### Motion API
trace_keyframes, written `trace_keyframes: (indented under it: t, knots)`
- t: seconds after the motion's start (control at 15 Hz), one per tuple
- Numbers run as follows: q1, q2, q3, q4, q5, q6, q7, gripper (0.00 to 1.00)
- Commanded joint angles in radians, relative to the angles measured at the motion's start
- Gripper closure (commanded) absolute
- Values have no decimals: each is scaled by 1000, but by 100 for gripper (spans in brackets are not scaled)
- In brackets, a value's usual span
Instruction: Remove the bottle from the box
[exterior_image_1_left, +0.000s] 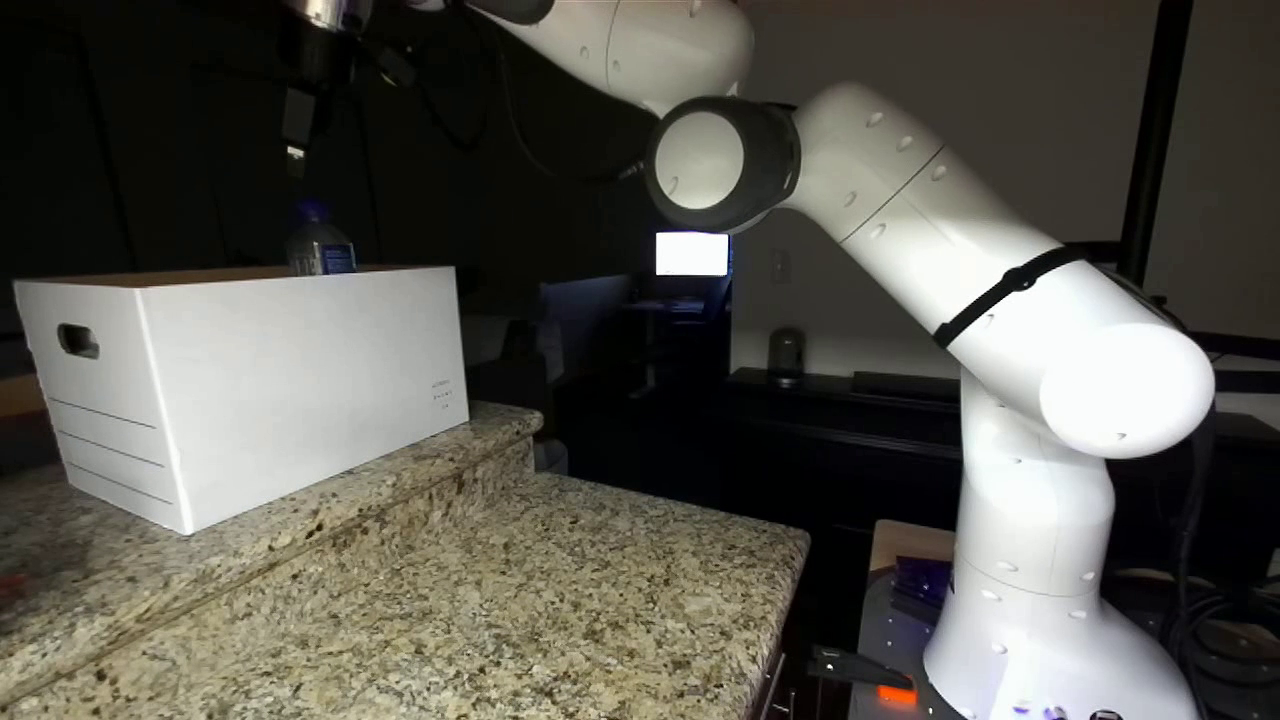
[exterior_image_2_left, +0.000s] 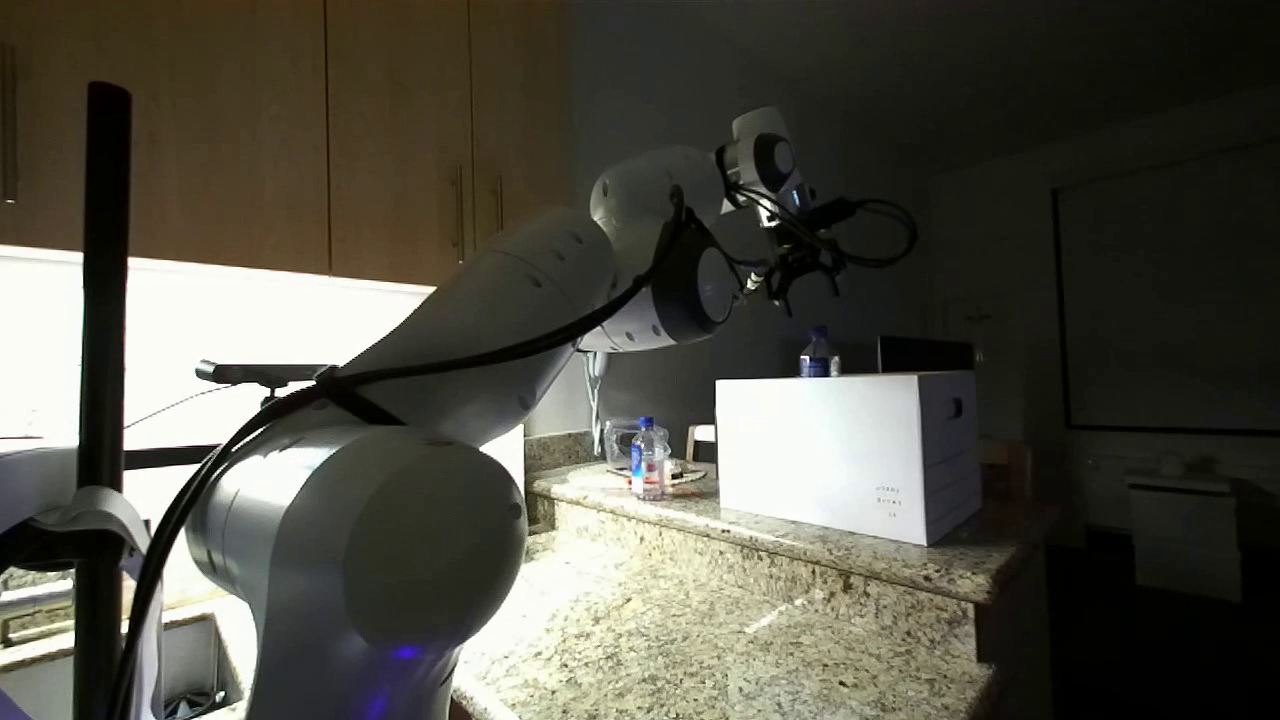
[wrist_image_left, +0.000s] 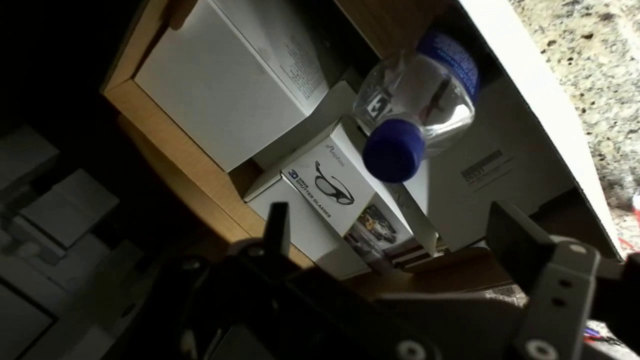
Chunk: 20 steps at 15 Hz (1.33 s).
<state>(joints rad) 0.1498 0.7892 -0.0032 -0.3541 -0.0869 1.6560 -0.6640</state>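
A black two-fingered gripper (wrist_image_left: 392, 222) hangs, fingers spread wide, above a large white rectangular box (exterior_image_1_left: 300, 390) of smooth cardboard with a dark slot-shaped handle cutout in its short end. Inside the box is a clear plastic bottle (wrist_image_left: 422, 97) with a dark-blue cap and a blue label, its cap and shoulders showing above the rim in both exterior views. There the gripper sits near twelve o'clock from the bottle, a visible gap separating the two.

In the wrist view, the bottle appears at two o'clock from the centre, its capped end toward the camera. Sharing the box are a plain white rectangular carton (wrist_image_left: 215, 90), at nine o'clock from the bottle, and a white printed carton (wrist_image_left: 325, 185) for 3D shutter glasses, between seven and eight o'clock from it.

The box rests on the raised ledge (exterior_image_1_left: 350, 490) of a speckled beige granite counter (exterior_image_1_left: 520, 600). In an exterior view, a second clear plastic bottle (exterior_image_2_left: 648, 465), also blue-capped, stands upright on that ledge at nine o'clock from the box, apart from it, and tan wooden cabinets (exterior_image_2_left: 285, 140) hang at ten o'clock. A jointed white robot arm (exterior_image_1_left: 950, 245) arches up from its base at four o'clock in an exterior view, where a bright rectangular screen (exterior_image_1_left: 691, 254) glows at one o'clock.
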Motion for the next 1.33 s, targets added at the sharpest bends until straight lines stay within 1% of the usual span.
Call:
trace_keyframes:
  t: [0.0, 0.67, 0.73, 0.8, 0.87, 0.93, 1.0, 1.07, 1.2, 1.27]
  knots:
    - [-16, 3, 13, -22, 7, 42, 34, 0]
    - [-47, 35, 59, -29, 57, 20, 85, 0]
    - [-52, 37, 65, -29, 64, 20, 87, 8]
    - [-56, 39, 68, -29, 72, 19, 89, 17]
    - [-61, 40, 71, -29, 79, 17, 91, 33]
    - [-66, 42, 76, -28, 87, 17, 92, 41]
    - [-70, 44, 79, -28, 94, 15, 94, 44]
    - [-75, 45, 83, -29, 100, 14, 97, 50]
    - [-82, 48, 89, -28, 111, 13, 102, 51]
    - [-85, 49, 91, -28, 114, 11, 104, 54]
